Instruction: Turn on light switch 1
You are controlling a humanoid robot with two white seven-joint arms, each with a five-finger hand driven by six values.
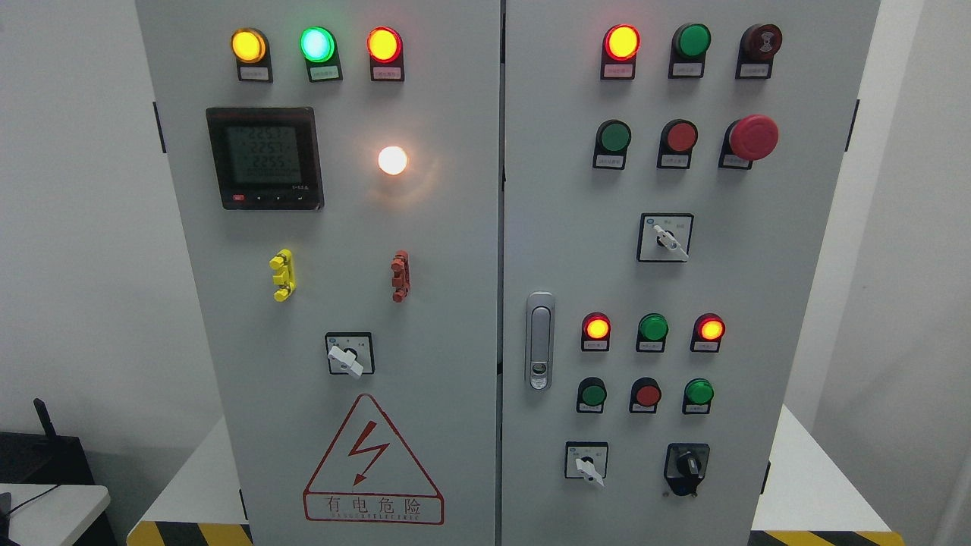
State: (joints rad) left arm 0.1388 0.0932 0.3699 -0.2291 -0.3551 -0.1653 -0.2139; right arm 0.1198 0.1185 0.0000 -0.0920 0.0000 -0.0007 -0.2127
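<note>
A grey electrical cabinet (455,318) with two doors fills the head view. On the left door a white rotary selector switch (348,356) points down-right, below a glowing white lamp (392,160). The right door carries three more selectors: a white one (667,240) mid-height, a white one (586,462) low down, and a black knob (686,465) beside it. I cannot tell which one is switch 1. Neither robot hand shows anywhere in the frame.
Lit yellow, green and red lamps (317,44) line the left door's top, above a digital meter (265,158). A red emergency stop (752,137), several push buttons and a door handle (539,340) sit on the right door. Yellow-black tape (190,533) marks the base.
</note>
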